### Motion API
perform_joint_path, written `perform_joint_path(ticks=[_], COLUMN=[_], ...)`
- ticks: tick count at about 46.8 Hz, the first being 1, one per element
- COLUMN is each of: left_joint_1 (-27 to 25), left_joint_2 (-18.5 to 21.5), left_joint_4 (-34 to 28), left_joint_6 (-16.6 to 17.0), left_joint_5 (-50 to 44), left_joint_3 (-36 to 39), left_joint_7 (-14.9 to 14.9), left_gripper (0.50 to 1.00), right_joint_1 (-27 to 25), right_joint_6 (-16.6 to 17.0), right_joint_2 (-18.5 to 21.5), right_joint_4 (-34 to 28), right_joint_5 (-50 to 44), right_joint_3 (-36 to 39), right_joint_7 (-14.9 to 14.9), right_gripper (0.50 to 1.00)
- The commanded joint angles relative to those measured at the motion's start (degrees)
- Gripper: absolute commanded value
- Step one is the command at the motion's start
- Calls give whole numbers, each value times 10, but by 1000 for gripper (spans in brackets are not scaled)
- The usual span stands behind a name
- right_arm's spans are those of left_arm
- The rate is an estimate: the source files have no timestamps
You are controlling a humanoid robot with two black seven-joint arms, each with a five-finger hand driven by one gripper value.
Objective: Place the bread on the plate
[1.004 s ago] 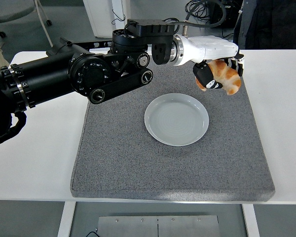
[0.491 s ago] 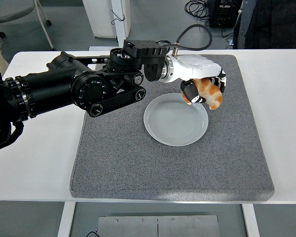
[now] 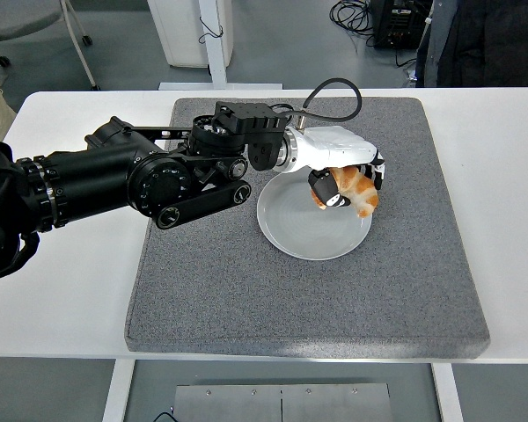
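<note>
Croissant point(image 3: 359, 191) held above plate point(image 3: 299, 233), over plate's upper right part, not clearly touching it. Long axis tilted: upper end toward plate's top rim, lower end pointing down and right toward plate's right rim. Left hand point(image 3: 345, 180) white with black fingers point(image 3: 320, 190), curled and clamped on croissant; pastry sits beneath palm, fingers wrapping its left side. Plate rests on grey mat point(image 3: 246, 290), roughly centred. Mat lies on white table point(image 3: 62, 290).
</note>
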Motion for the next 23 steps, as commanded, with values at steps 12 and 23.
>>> perform_joint_path(ticks=[12,23], left_joint_1=[13,34], left_joint_2=[0,0], left_joint_4=[15,22], left_joint_6=[15,23], left_joint_5=[3,3], left_joint_3=[18,18], left_joint_7=[-2,-3], left_gripper=[500,500], right_joint_1=[0,0], right_joint_6=[0,0], right_joint_2=[0,0], right_joint_4=[0,0], right_joint_5=[0,0], right_joint_3=[0,0], right_joint_7=[0,0], right_gripper=[1000,1000])
